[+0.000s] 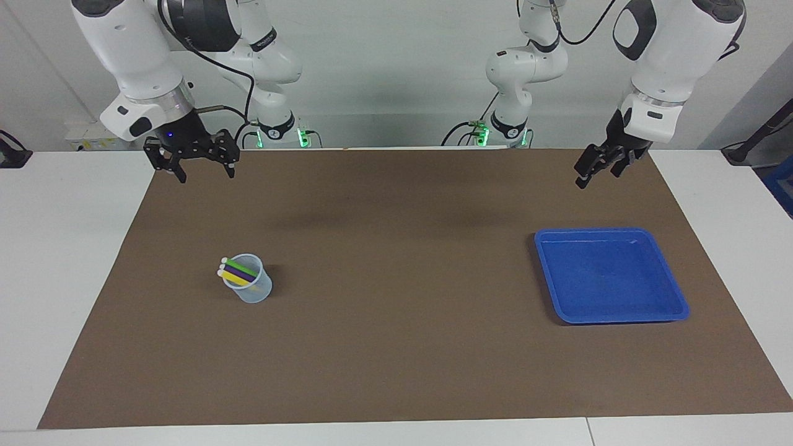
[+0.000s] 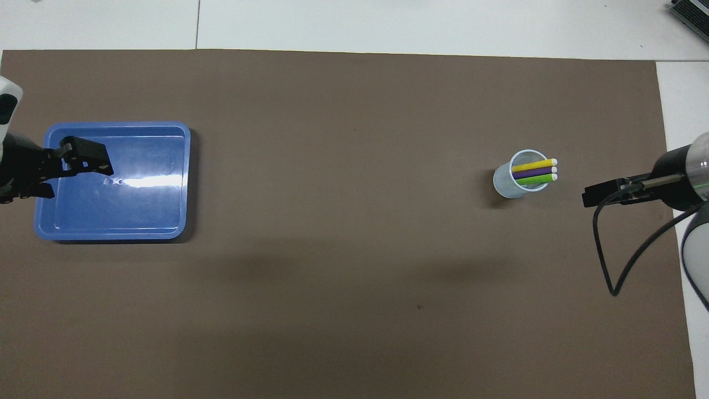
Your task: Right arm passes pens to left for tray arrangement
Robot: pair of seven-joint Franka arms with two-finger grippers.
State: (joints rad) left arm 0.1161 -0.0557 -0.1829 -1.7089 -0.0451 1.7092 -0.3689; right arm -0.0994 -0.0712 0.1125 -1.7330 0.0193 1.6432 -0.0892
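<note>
No pen has yet been taken: the three slim marker pens, yellow, purple and green (image 1: 237, 273), lean in the small translucent plastic cup (image 1: 253, 287) toward the right arm's end of the table, and the shallow bright-blue plastic tray (image 1: 610, 274) lies bare toward the left arm's end. Next, a descent over the cup and a pinch on one pen's pale end seem called for. The right arm's black gripper (image 1: 199, 166) hangs raised over the mat's corner at the robots' edge, fingers spread, while the left arm's black gripper (image 1: 600, 166) waits, likewise spread, above the matching corner.

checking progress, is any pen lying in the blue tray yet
No, the blue tray holds nothing; all three pens stand in the plastic cup.
</note>
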